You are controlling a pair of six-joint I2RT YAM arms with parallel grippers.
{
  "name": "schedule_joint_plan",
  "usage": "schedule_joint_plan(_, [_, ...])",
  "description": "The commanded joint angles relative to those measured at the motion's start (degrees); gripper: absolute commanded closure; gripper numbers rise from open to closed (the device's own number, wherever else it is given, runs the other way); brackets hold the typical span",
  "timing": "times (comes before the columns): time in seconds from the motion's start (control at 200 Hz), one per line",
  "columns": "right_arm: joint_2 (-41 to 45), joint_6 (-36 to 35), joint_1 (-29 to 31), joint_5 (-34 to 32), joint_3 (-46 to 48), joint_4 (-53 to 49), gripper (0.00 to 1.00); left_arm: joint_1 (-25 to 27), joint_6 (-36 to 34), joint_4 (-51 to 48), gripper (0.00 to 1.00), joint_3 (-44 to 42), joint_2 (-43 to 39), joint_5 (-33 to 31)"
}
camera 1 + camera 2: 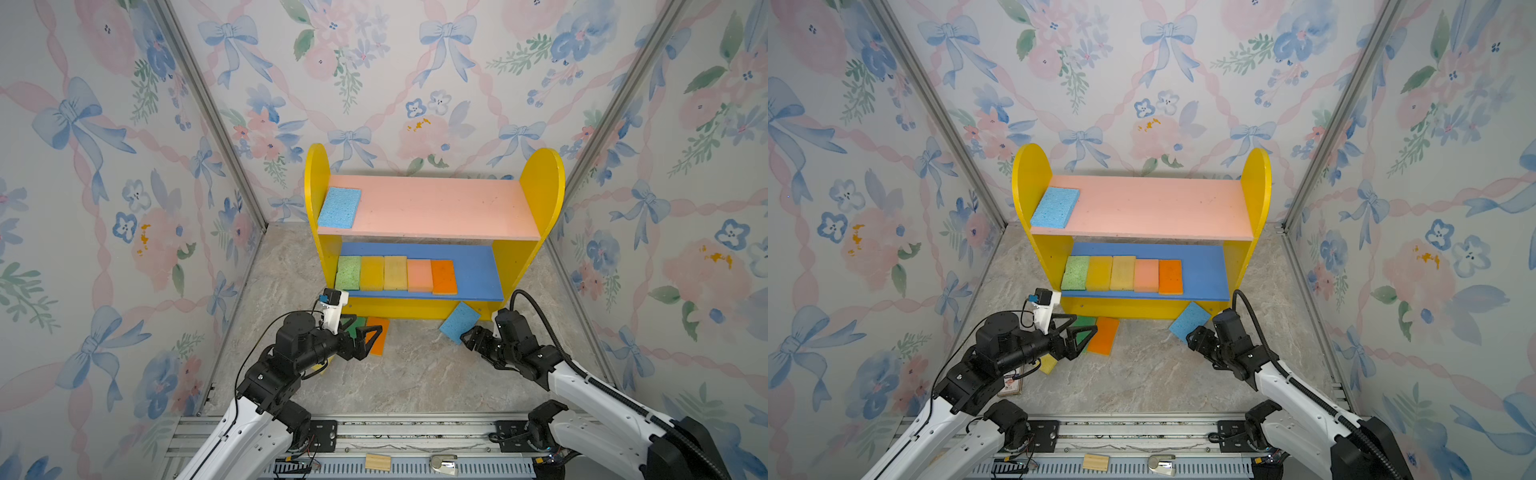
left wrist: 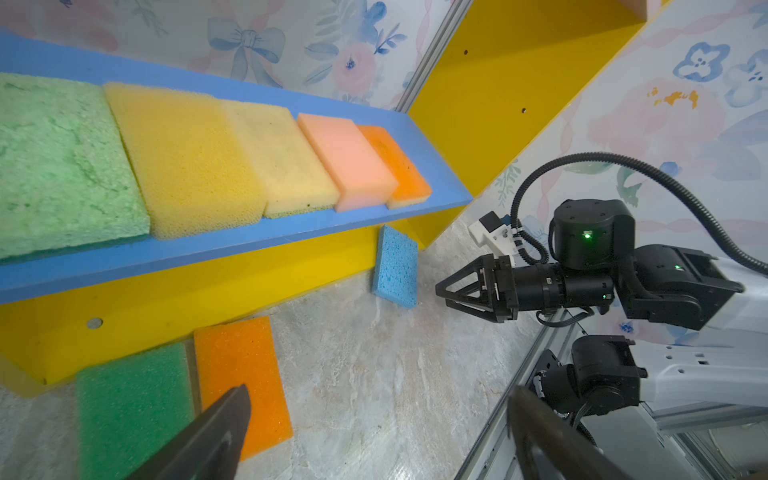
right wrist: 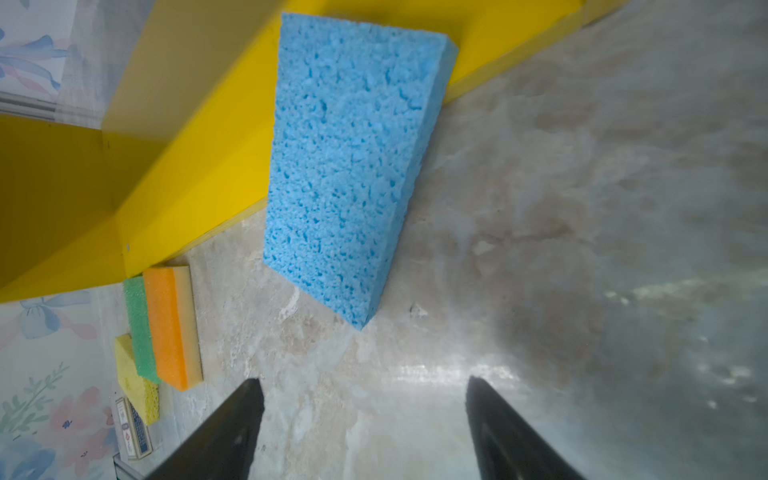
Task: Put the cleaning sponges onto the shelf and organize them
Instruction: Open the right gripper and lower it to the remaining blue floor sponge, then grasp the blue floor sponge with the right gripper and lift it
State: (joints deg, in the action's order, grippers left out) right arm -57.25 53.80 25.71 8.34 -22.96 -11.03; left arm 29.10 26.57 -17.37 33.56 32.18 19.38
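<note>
The shelf [image 1: 544,199] stands at the back. One blue sponge [image 1: 339,207] lies on its pink upper board. Several sponges [image 1: 395,273] sit in a row on the blue lower board. A second blue sponge [image 1: 458,322] [image 3: 349,166] leans tilted against the shelf's base; my right gripper [image 1: 469,337] [image 3: 363,381] is open just short of it, empty. On the floor by the base lie an orange sponge [image 2: 241,365] and a green sponge [image 2: 133,407] side by side. My left gripper [image 1: 372,343] [image 2: 378,392] hovers open over the orange one. A yellow sponge [image 1: 1048,363] lies under the left arm.
Floral walls close in on three sides. A small card box [image 1: 1011,382] lies on the floor by the left arm. A wooden block [image 1: 378,462] and a metal part [image 1: 444,463] rest on the front rail.
</note>
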Motion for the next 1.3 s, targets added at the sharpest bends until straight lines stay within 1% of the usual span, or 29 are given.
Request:
schedule_joint_plan(0.0, [-4.39,-2.31,-1.90,2.42,-0.20,8.95,0.22,0.47,-0.82,1.12,0.02,-0.65,0.69,-0.13])
schedule_joint_plan(0.07, [-8.11,-2.69,-2.92,3.53,-0.08,12.41,0.25,0.45,-0.82,1.18,0.02,-0.69,0.56,-0.46])
schedule_joint_plan(0.26, [-16.60,-1.99,-4.44,5.55,0.61,22.14,0.38,0.50,-0.64,1.06,0.02,-0.77,0.25,-1.37])
schedule_joint_plan(0.49, [-22.86,-1.16,-5.49,5.88,0.90,27.55,0.50,0.43,-0.58,1.02,0.02,-0.73,0.61,-1.71])
schedule_joint_plan(0.66, [-22.98,-0.30,-5.52,6.37,1.86,28.49,0.71,0.49,-0.56,1.03,0.02,-0.78,0.51,-2.15])
schedule_joint_plan(0.805, [-19.41,-1.56,-5.41,5.88,2.07,23.97,0.88,0.45,-0.49,1.02,0.02,-0.73,0.60,-2.24])
schedule_joint_plan(0.84, [-18.01,-1.93,-5.38,5.68,2.22,22.62,0.91,0.43,-0.47,1.02,0.02,-0.76,0.59,-2.24])
schedule_joint_plan(0.935, [-13.53,-2.80,-5.04,5.71,2.05,17.81,0.92,0.43,-0.12,1.07,0.02,-0.78,0.46,-1.96])
schedule_joint_plan(1.035, [-7.34,-4.70,-3.45,5.23,0.73,9.49,0.94,0.61,0.75,1.02,0.02,-0.59,1.31,-0.97])
schedule_joint_plan(1.075, [-4.90,-5.73,-2.53,5.12,-0.14,5.58,0.94,0.72,1.66,1.09,0.02,-0.51,1.83,0.55])
schedule_joint_plan(1.14, [-0.93,-7.37,-0.65,5.07,-1.70,-0.35,0.94,0.73,4.47,1.38,0.02,-0.97,6.00,3.22])
schedule_joint_plan(1.225, [3.20,-8.33,2.44,5.90,-3.80,-5.99,0.94,0.93,8.42,4.48,0.02,-2.71,9.82,9.04])
schedule_joint_plan(1.295, [5.07,-9.42,5.72,7.26,-5.91,-9.48,0.94,1.61,12.01,8.08,0.02,-4.70,11.47,10.06])
